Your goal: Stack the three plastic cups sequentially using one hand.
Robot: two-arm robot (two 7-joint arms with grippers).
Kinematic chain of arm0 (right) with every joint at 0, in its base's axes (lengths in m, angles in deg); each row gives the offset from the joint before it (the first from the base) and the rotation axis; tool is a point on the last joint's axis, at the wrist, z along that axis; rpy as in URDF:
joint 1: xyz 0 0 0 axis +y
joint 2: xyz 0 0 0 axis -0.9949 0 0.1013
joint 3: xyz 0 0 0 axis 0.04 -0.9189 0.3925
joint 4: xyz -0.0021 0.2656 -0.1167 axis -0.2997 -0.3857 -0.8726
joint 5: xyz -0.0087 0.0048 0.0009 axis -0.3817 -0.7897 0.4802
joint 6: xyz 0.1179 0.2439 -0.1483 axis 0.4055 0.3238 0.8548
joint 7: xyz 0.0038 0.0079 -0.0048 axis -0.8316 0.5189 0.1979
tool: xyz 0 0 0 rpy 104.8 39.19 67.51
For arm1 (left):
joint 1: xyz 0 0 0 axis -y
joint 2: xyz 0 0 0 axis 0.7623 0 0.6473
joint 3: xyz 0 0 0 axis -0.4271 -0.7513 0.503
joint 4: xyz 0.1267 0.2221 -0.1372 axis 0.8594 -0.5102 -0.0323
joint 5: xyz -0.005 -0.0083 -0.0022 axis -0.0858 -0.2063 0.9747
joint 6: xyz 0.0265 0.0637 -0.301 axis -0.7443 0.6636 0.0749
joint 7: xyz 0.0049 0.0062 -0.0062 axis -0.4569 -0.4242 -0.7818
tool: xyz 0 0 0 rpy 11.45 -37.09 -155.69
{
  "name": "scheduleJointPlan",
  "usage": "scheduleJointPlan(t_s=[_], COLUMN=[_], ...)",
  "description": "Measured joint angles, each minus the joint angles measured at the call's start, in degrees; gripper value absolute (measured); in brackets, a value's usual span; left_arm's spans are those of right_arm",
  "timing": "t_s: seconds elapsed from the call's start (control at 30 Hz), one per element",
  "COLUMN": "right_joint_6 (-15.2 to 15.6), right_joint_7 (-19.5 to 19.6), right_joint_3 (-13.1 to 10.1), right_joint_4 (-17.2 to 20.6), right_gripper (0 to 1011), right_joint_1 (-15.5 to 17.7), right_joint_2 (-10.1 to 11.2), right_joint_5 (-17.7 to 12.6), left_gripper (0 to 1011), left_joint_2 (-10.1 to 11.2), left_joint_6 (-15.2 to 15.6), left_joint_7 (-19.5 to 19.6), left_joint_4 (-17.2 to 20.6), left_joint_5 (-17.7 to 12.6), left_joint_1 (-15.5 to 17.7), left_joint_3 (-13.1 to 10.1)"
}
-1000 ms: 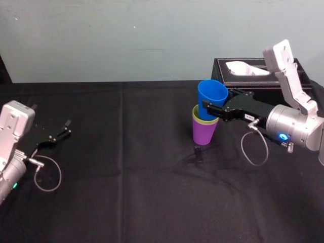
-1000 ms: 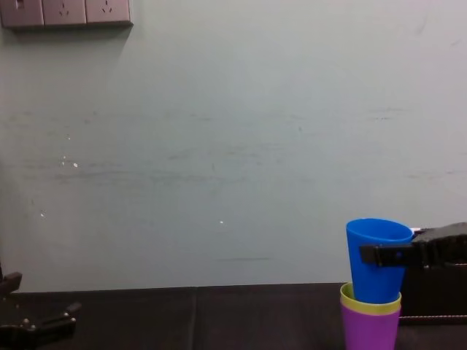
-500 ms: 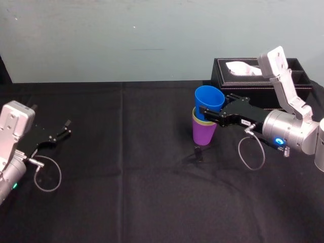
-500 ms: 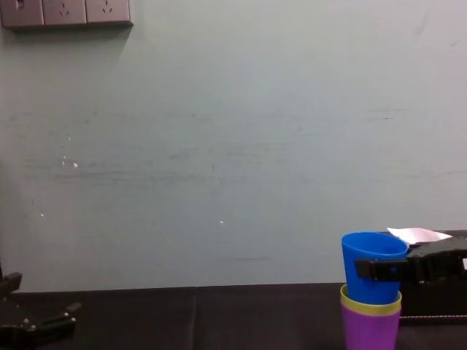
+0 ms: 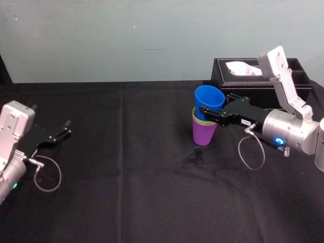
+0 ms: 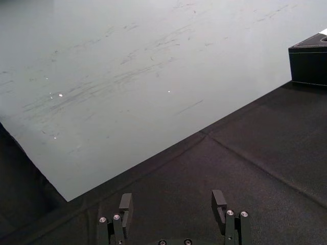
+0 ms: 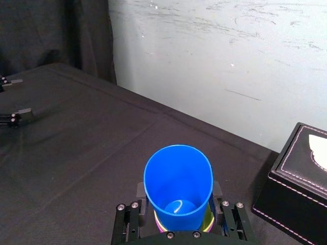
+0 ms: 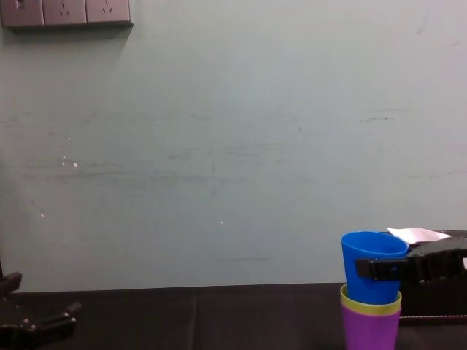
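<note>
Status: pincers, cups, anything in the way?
Right pincer shut on blue cup, nested in yellow-green cup in purple cup. Left pincer open, parked left. Tissue box behind, apart.

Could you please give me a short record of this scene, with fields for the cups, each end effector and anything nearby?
order, bottom to top: purple cup, yellow-green cup, blue cup
blue cup: upright, partly sunk into the yellow-green cup, most of it above that rim
right end effector: closed on the blue cup's sides
left end effector: open, parked at the table's left, apart from the cups
nearby: tissue box behind the cups, to the right
</note>
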Motion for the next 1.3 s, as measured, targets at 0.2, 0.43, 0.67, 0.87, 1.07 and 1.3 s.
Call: scheduleJointPlan(t_s=[0.2,0.43,0.67,0.87,1.07,1.3], right_joint_6=[0.0,0.0,0.0,0.0,0.0,-0.2], right_joint_7=[0.0,0.0,0.0,0.0,0.0,0.0], right_joint_3=[0.0,0.0,0.0,0.0,0.0,0.0], right_joint_4=[0.0,0.1,0.1,0.1,0.1,0.4], right_gripper=[790,966,1004,1004,1004,1004], right_joint_1=[0.0,0.0,0.0,0.0,0.0,0.3], right_joint_2=[0.0,0.0,0.0,0.0,0.0,0.0], right_joint_5=[0.0,-0.1,-0.1,-0.1,-0.1,0.1], left_gripper=[1010,1010,1010,1010,1010,1010], left_joint_2=[0.0,0.0,0.0,0.0,0.0,0.0], left_joint_6=[0.0,0.0,0.0,0.0,0.0,0.0], left_joint_7=[0.0,0.0,0.0,0.0,0.0,0.0], left_joint_4=[0.0,0.0,0.0,0.0,0.0,0.0], left_joint_5=[0.0,0.0,0.0,0.0,0.0,0.0], left_joint_1=[0.0,0.0,0.0,0.0,0.0,0.0], left_joint_3=[0.0,0.0,0.0,0.0,0.0,0.0])
